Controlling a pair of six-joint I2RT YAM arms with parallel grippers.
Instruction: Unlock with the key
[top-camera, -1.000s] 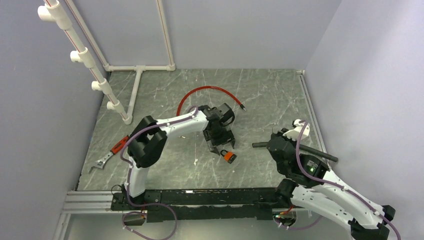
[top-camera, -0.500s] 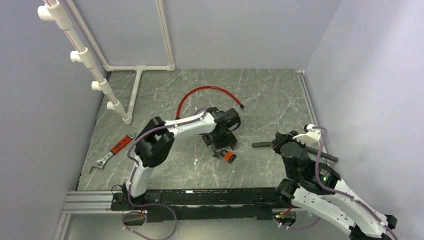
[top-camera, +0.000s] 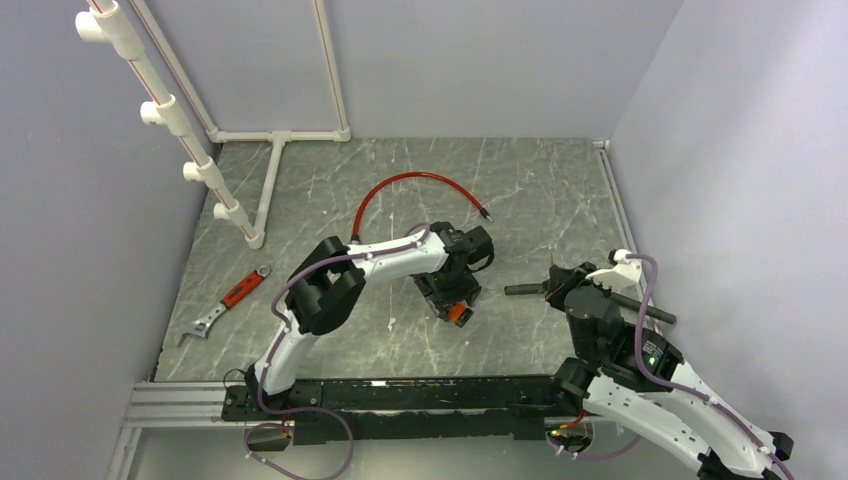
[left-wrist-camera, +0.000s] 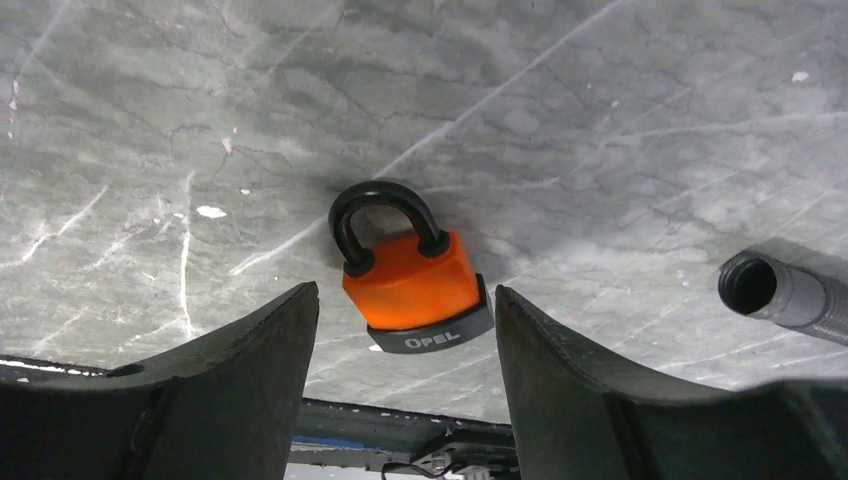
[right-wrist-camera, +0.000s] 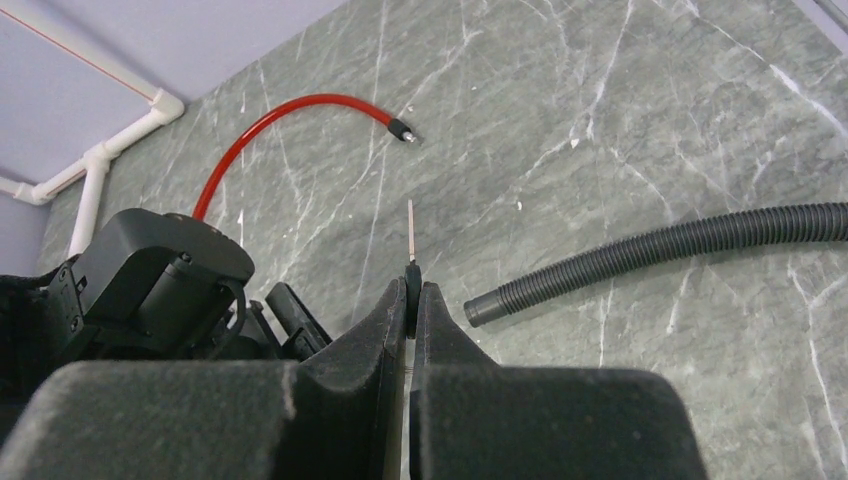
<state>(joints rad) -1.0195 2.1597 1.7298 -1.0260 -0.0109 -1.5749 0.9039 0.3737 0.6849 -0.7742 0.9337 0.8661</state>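
An orange padlock (left-wrist-camera: 410, 282) with a black shackle and a black base marked OPEL lies flat on the grey marbled table. It also shows in the top view (top-camera: 458, 314). My left gripper (left-wrist-camera: 405, 330) is open just above it, one finger on each side of the body, not touching. My right gripper (right-wrist-camera: 411, 296) is shut on the key (right-wrist-camera: 411, 245); its thin blade sticks out past the fingertips, edge-on. In the top view the right gripper (top-camera: 556, 283) hangs to the right of the lock, apart from it.
A black corrugated hose (right-wrist-camera: 660, 248) lies on the table right of the lock, its open end toward it (left-wrist-camera: 765, 288). A red cable (top-camera: 410, 185) arcs behind. A red-handled wrench (top-camera: 222, 305) lies at left. White pipe frame (top-camera: 270, 165) stands at back left.
My left arm is coming down over the padlock, its fingers now on either side of it. My right arm turned slightly with the key, then held still.
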